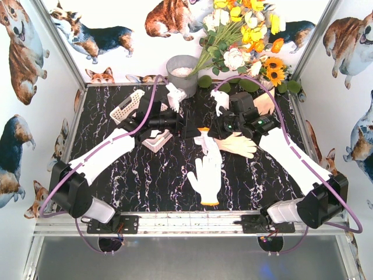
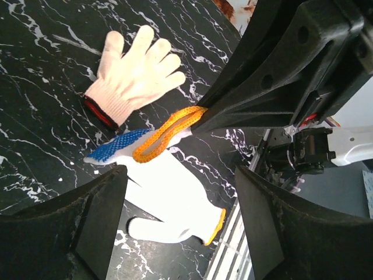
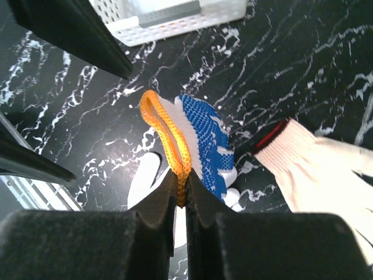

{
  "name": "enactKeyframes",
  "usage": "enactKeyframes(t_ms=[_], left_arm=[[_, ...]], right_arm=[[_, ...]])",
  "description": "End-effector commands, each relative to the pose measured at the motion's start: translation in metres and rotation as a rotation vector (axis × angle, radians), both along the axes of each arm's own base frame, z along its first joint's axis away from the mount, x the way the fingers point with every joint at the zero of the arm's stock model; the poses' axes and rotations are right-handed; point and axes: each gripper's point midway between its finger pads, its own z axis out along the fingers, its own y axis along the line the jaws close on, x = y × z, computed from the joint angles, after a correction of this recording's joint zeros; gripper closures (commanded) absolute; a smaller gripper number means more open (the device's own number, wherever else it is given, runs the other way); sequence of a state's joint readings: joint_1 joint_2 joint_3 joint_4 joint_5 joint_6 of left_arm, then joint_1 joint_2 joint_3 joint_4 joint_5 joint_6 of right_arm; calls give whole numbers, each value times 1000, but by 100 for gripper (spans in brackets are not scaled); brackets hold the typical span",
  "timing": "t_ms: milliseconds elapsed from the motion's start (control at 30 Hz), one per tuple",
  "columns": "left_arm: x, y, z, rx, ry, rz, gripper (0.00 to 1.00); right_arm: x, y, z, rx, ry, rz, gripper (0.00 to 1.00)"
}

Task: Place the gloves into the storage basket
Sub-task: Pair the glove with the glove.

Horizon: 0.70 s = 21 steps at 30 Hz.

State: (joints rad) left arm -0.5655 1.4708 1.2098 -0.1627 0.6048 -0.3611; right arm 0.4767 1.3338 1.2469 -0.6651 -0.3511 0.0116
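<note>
— The gloves (image 1: 205, 166), where are they, seen from up top?
— Mid-table. The blue-and-white glove (image 1: 204, 139) sits between the two arms, its orange cuff pinched in the right gripper (image 1: 208, 129). The left gripper (image 1: 191, 127) is just beside it on the left. A white glove (image 1: 207, 178) lies flat nearer the bases and a cream glove (image 1: 238, 143) is partly under the right arm. A back glove (image 1: 175, 94) rests below the flowers (image 1: 245, 35).
— And the left wrist camera?
— Its fingers stand wide apart with nothing between them. Beyond them the right arm's closed fingers hold the cuff loop up, and the blue part drapes onto the white glove on the black marble table (image 2: 35, 116). The cream glove lies farther off.
— Right wrist?
— Jaws clamped tight on the orange cuff, blue palm past the tips. The storage basket (image 3: 175, 26) stands beyond, well apart from that glove. The left arm's dark fingers cross in front of its corner. The cream glove's red-edged cuff is near, on the right.
</note>
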Motion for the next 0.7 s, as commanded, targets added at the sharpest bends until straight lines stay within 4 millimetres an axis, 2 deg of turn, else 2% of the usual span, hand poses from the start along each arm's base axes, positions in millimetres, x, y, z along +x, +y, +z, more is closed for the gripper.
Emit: enactKeyframes(t_ms=[0, 100, 233, 333, 467, 600, 667], left_arm=[[-3, -6, 9, -46, -20, -46, 31], [4, -9, 1, -28, -11, -50, 31], [16, -10, 3, -6, -37, -28, 34], [26, -10, 6, 15, -69, -6, 40], [35, -9, 12, 33, -119, 12, 56], [43, -6, 10, 67, -145, 27, 83], [46, -6, 7, 85, -145, 30, 91]], right_arm=[[1, 18, 41, 110, -155, 114, 100], [8, 19, 46, 87, -242, 157, 100], [16, 21, 53, 52, -311, 212, 100], [22, 25, 54, 26, -325, 264, 100], [34, 25, 51, -21, -333, 295, 100], [43, 22, 50, -44, -358, 307, 100], [47, 20, 48, -57, -365, 303, 100]])
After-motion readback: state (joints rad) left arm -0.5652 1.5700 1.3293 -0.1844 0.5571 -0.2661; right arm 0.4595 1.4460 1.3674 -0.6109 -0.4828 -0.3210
